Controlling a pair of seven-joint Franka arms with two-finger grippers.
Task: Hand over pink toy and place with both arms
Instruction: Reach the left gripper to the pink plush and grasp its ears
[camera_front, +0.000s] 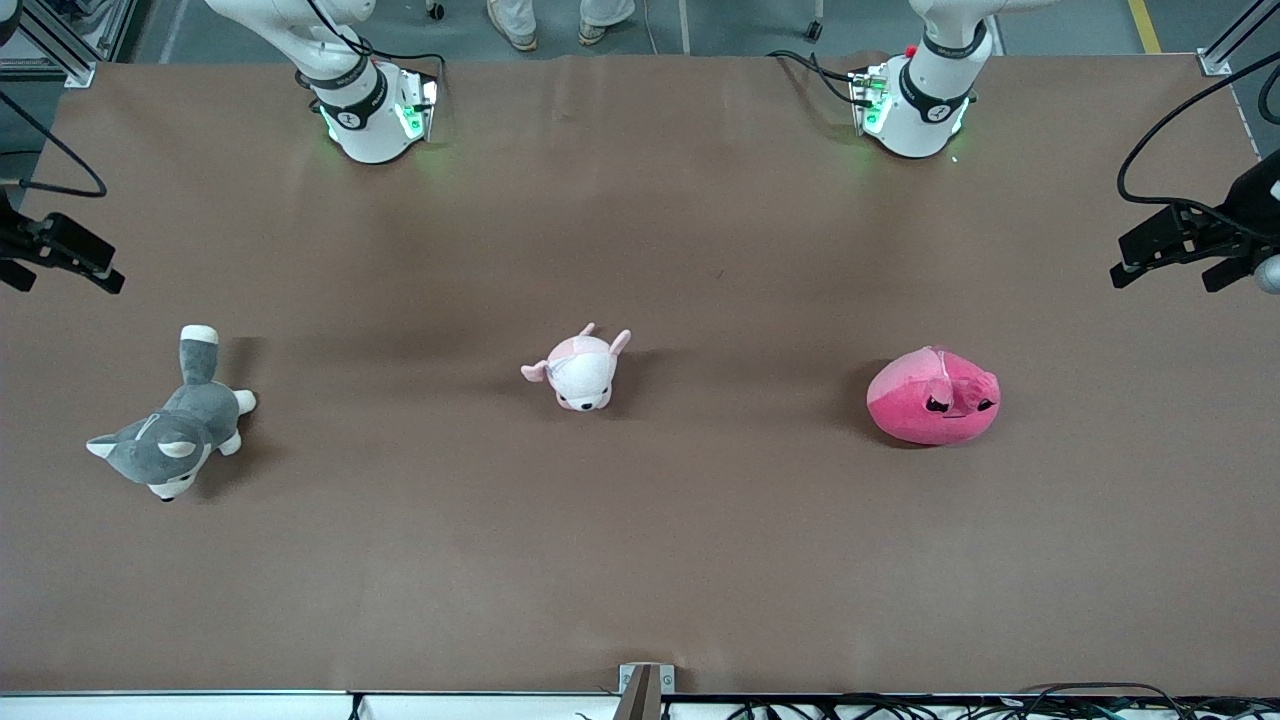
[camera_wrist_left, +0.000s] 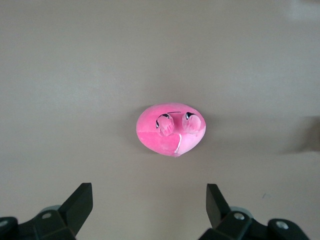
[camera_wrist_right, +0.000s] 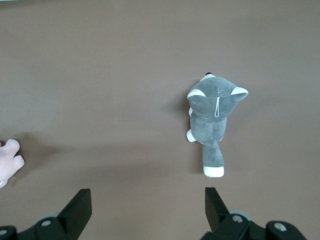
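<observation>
We see the table with three plush toys in a row. The pink toy lies untouched toward the left arm's end, beside the small pink-white plush; the husky lies at the right arm's end. Left gripper hangs high over the table, fingers wide apart, holding nothing. Right gripper is likewise spread and empty over the husky's end. Risks: the rounded plush squashes and slips from a shallow pinch, or the right arm goes for the wrong toy.
</observation>
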